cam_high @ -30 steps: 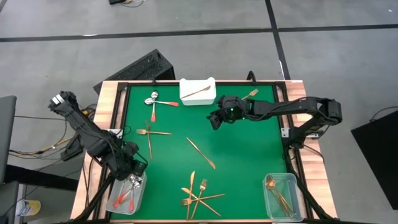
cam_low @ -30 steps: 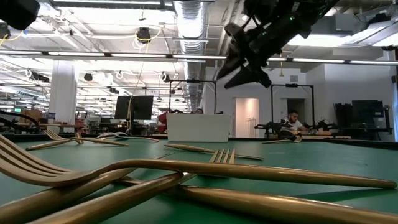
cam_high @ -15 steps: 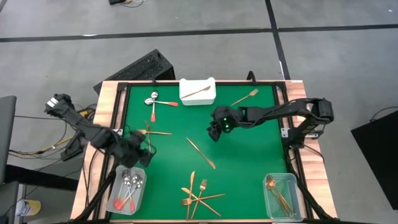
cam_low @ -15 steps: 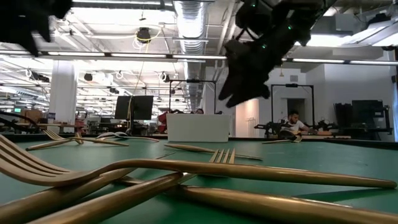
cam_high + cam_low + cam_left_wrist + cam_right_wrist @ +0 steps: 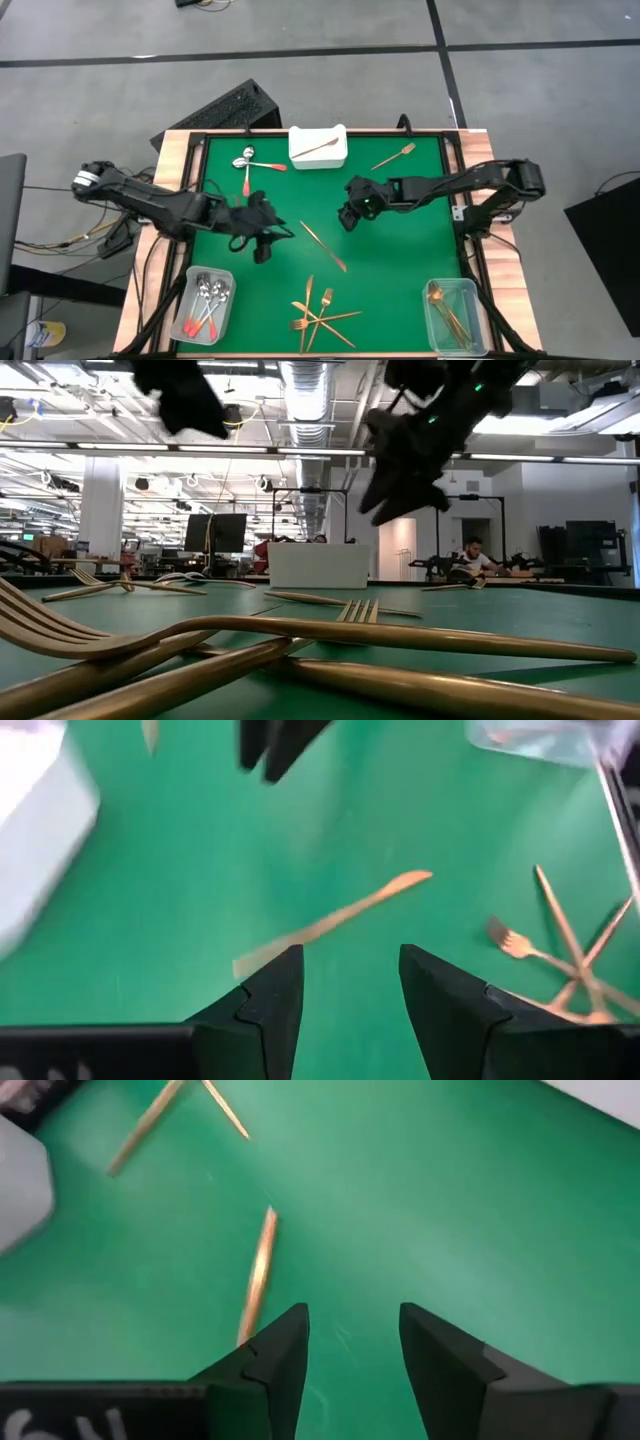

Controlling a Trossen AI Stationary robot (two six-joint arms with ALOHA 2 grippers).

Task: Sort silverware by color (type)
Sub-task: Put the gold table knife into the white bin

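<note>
Arms both reached inward over desk [image 5: 420, 250] middle. Left gripper [image 5: 262, 240] and right gripper [image 5: 347, 214] hovered empty, fingers apart, flanking gold knife [image 5: 323, 246] lying at centre.

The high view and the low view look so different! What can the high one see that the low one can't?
Only the high view shows the bin of red-handled spoons, the bin of gold pieces, and the fork lying alone near the table's far edge.

Only the low view shows the room behind, with a person sitting far off.

Both show the white tray, the crossed gold forks, the left gripper and the right gripper above the green mat.
</note>
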